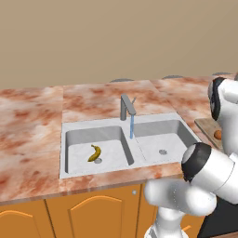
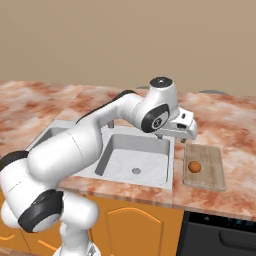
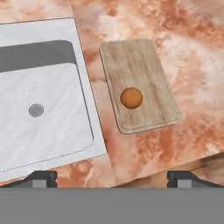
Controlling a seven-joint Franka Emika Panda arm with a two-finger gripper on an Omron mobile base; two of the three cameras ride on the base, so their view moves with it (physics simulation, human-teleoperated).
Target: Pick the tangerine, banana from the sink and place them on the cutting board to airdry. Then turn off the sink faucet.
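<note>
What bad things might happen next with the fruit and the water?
1. The tangerine is round and sits loose on the board, so it might roll off if the arm bumps it while bringing the next fruit.
2. The banana lies flat by the drain of the sink, which may make it slip from the open end effector.
3. Water runs from the faucet, so reaching past it may splash.

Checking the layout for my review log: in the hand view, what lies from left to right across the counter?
Sink drain → sink rim → cutting board, with the tangerine resting on its near half → bare marbled counter.
</note>
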